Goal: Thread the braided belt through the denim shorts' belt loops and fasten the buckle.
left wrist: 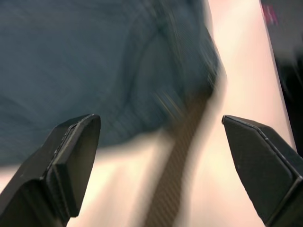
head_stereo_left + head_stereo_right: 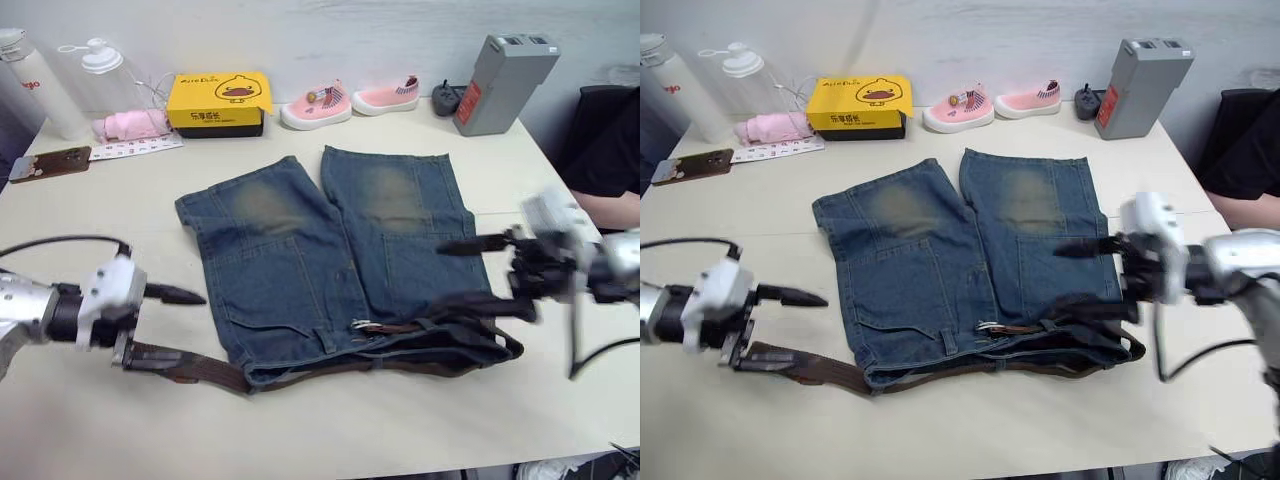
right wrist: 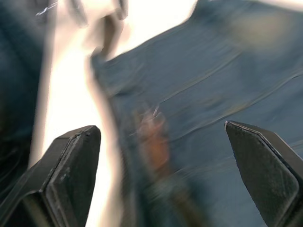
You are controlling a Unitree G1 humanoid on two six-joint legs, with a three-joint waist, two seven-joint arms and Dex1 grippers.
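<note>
No text is legible on anything here.

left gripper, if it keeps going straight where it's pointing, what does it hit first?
Most likely the denim shorts. The left gripper points across the table toward their near left edge, open, with the braided belt lying on the table between its fingers. Its height above the table is unclear, so it might pass over the fabric.

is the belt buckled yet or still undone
Undone, as far as shows: the buckle lies on the denim shorts, and the braided belt trails out loose toward the open left gripper.
</note>
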